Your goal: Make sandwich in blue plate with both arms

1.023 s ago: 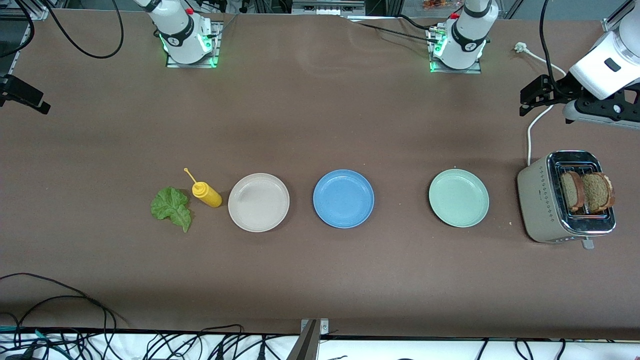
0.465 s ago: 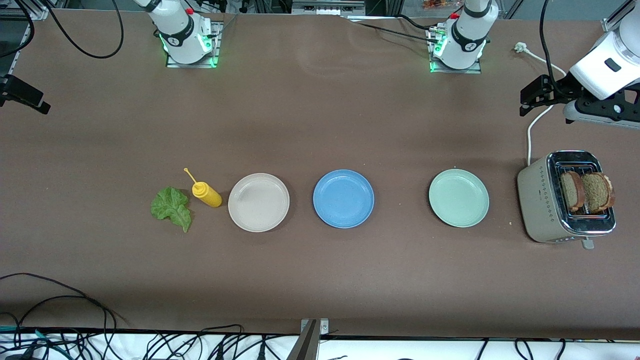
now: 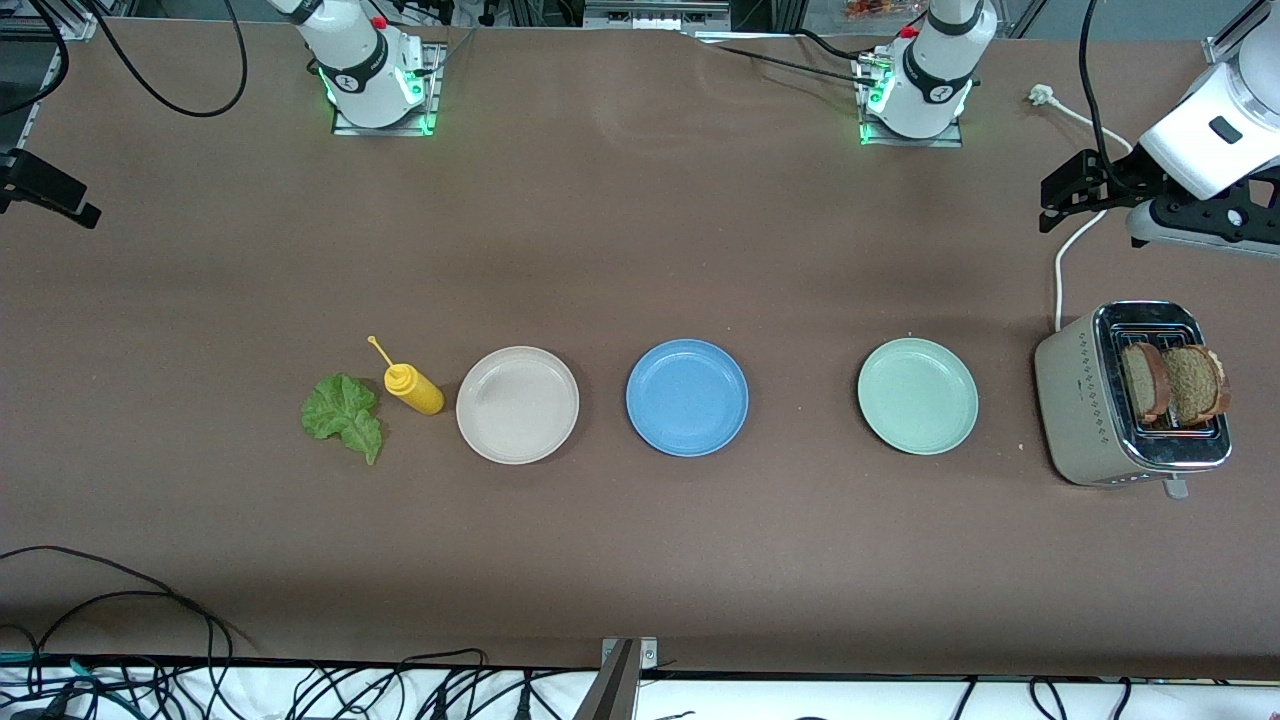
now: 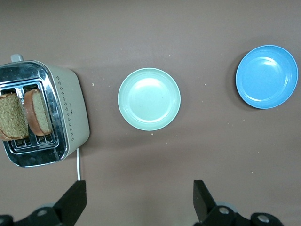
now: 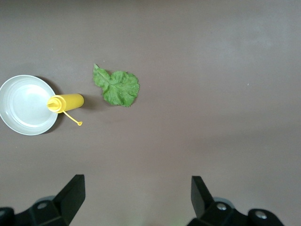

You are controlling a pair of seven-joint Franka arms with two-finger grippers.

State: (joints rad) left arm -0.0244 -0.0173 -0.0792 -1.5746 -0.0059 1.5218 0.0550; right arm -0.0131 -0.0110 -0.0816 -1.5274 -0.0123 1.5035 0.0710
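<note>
Two brown bread slices (image 3: 1145, 380) stand upright in the toaster's slots at the left arm's end of the table; they also show in the left wrist view (image 4: 40, 117). A green lettuce leaf (image 3: 345, 415) lies flat on the table toward the right arm's end and shows in the right wrist view (image 5: 117, 87). The blue plate (image 3: 687, 397) sits empty mid-table and shows in the left wrist view (image 4: 266, 76). My left gripper (image 4: 139, 202) is open and empty, high over bare table beside the toaster. My right gripper (image 5: 136, 200) is open and empty, high over bare table near the lettuce.
A silver toaster (image 3: 1085, 400) with a white cord (image 3: 1068, 245) stands beside a mint-green plate (image 3: 917, 396). A yellow squeeze bottle (image 3: 412, 388) lies between the lettuce and a beige-white plate (image 3: 517, 404). All stand in one row across the table.
</note>
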